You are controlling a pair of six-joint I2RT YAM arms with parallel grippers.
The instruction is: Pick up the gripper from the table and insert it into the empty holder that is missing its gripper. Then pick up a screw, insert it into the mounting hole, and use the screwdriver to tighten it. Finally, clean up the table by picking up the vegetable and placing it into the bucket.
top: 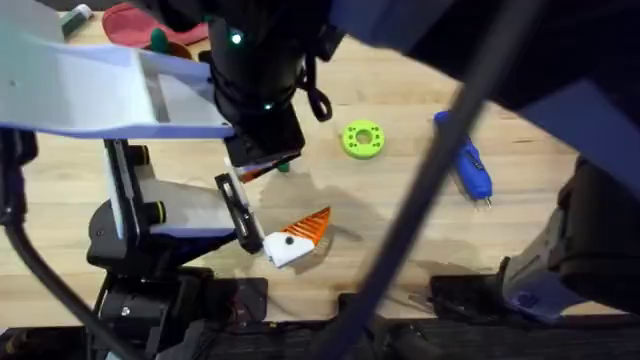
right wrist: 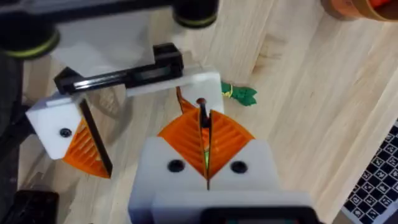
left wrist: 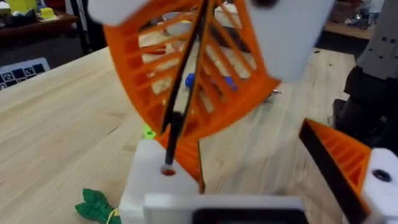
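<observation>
Centrally in the overhead view, the right arm rises close under the camera as a large dark mass, its wrist bent downward so that the right gripper (top: 262,155) points at the table just left of the frame's middle. From the lower left, the left arm lies low and reaches toward the centre, presenting the left gripper (top: 275,205) with its black rail crosswise. Its jaws are spread wide and grasp nothing.

In the right wrist view, the two orange ribbed pads (right wrist: 227,140) are clenched together on a thin dark pin (right wrist: 203,121). The pin's grey end sits at a hole in the white holder (right wrist: 210,82). The holder is one of the left gripper's finger mounts. The orange gripper (right wrist: 184,102) stands edge-on against this holder, touching it. The other mount of the left gripper carries its own orange tip at that frame's left.

The vegetable (right wrist: 239,94) lies on the wood just beyond the holder. In the overhead view, the screwdriver (top: 468,165) rests at right of centre, well apart from both grippers, with a lime-green disc (top: 362,139) between it and the right gripper.
</observation>
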